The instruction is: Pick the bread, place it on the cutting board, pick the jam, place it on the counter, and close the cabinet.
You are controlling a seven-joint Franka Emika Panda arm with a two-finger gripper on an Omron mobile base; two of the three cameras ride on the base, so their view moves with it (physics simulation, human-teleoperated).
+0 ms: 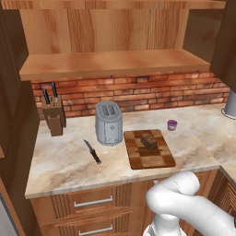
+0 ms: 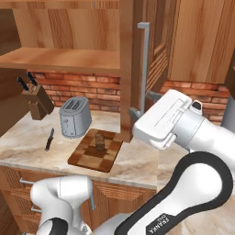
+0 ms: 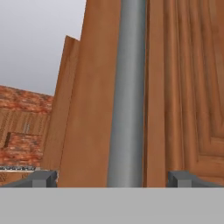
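Note:
The dark brown bread [image 1: 148, 140] [image 2: 99, 141] lies on the patchwork cutting board [image 1: 152, 159] [image 2: 89, 159]. Behind the board's right corner, the purple jam [image 1: 172, 125] stands on the beige counter [image 1: 64, 161]. The cabinet [image 1: 115, 62] is open, its bare shelf showing. Its door [image 2: 126, 69] [image 3: 183, 87] stands out edge-on over the counter. My gripper [image 2: 143, 103] [image 3: 113, 179] is open at the lower end of the door's vertical grey handle [image 2: 144, 64] [image 3: 127, 96]. One fingertip stands on each side of the bar, with a gap between each and the bar.
A silver toaster [image 1: 109, 123] [image 2: 74, 117] stands left of the board, with a black knife [image 1: 92, 151] [image 2: 49, 139] lying in front of it. A wooden knife block [image 1: 53, 113] [image 2: 36, 101] sits at the back left. A grey vessel [image 1: 230, 105] stands at the far right.

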